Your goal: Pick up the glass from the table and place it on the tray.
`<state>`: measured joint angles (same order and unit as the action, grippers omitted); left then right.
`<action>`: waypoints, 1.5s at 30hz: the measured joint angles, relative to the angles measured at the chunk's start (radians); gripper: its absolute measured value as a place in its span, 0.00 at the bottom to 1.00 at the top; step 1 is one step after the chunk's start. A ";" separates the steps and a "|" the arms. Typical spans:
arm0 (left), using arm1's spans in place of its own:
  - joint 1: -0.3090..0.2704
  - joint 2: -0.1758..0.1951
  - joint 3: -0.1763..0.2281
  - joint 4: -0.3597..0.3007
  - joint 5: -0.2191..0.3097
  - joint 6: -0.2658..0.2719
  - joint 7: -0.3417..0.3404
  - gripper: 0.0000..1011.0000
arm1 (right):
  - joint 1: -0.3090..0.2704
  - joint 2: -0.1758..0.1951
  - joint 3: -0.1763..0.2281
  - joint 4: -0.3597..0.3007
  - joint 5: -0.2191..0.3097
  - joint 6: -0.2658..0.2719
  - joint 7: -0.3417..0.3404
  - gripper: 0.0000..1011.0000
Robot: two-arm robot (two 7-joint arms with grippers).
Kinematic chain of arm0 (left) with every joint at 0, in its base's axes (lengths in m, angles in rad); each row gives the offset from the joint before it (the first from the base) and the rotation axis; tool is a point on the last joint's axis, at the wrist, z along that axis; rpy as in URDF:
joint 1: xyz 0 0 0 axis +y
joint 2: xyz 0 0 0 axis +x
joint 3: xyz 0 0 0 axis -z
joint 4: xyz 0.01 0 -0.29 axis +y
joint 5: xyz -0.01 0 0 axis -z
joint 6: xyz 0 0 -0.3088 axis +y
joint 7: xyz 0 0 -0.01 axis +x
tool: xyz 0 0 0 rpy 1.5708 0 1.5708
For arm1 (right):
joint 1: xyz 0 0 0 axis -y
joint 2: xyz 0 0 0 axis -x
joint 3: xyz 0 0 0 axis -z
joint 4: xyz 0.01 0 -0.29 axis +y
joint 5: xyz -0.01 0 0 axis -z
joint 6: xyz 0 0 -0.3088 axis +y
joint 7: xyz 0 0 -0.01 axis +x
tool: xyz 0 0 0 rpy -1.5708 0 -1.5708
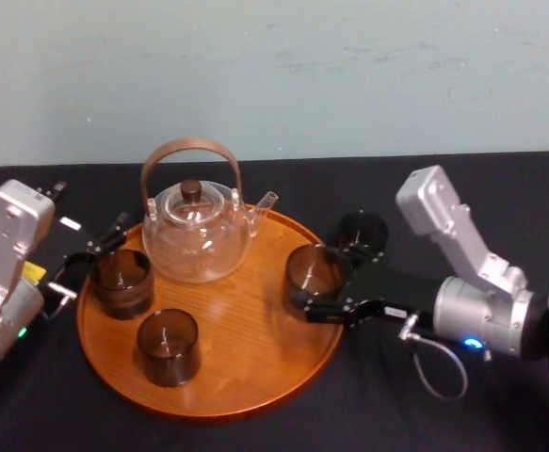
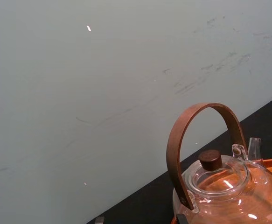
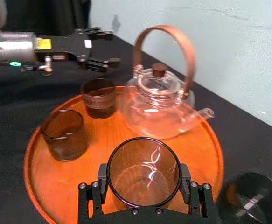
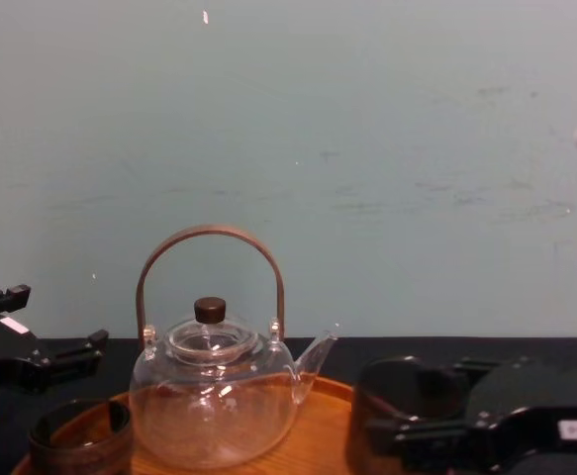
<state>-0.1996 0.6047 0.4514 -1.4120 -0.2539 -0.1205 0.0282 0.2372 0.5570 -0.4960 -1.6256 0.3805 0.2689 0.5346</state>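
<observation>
The tray (image 1: pixel 255 377) is orange-brown with wood grain; the table (image 1: pixel 500 188) is matte black. The teapot (image 1: pixel 197 240) is clear, with a brown handle (image 1: pixel 191 144) and a darker brown knob (image 1: pixel 191 188). The left glass (image 1: pixel 121 281), near glass (image 1: pixel 169 347) and right glass (image 1: pixel 312 271) are smoky brown.

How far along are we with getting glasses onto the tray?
Done: a rear glass and a front glass sit on the tray. In hand: the right claw grips a third glass over the tray's right side. Remaining: release it, then a dark glass on the table. The left claw is open by the tray's left edge.
</observation>
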 joint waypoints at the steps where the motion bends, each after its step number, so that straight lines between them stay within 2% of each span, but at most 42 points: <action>1: 0.000 0.000 0.000 0.000 0.000 0.000 0.000 0.99 | 0.003 -0.002 -0.006 0.001 -0.001 -0.001 0.002 0.89; 12: 0.000 0.000 0.000 0.000 0.000 0.000 0.000 0.99 | 0.033 -0.027 -0.083 0.039 -0.024 -0.011 0.029 0.89; 21: 0.000 0.000 0.000 0.000 0.000 0.000 0.000 0.99 | 0.050 -0.049 -0.117 0.093 -0.033 -0.023 0.039 0.89; 32: 0.000 0.000 0.000 0.000 0.000 0.000 0.000 0.99 | 0.061 -0.070 -0.133 0.147 -0.040 -0.031 0.044 0.89; 45: 0.000 0.000 0.000 0.000 0.000 0.000 0.000 0.99 | 0.064 -0.079 -0.139 0.162 -0.047 -0.034 0.040 0.89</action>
<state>-0.1995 0.6047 0.4514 -1.4120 -0.2539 -0.1205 0.0282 0.3016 0.4782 -0.6352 -1.4632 0.3338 0.2353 0.5743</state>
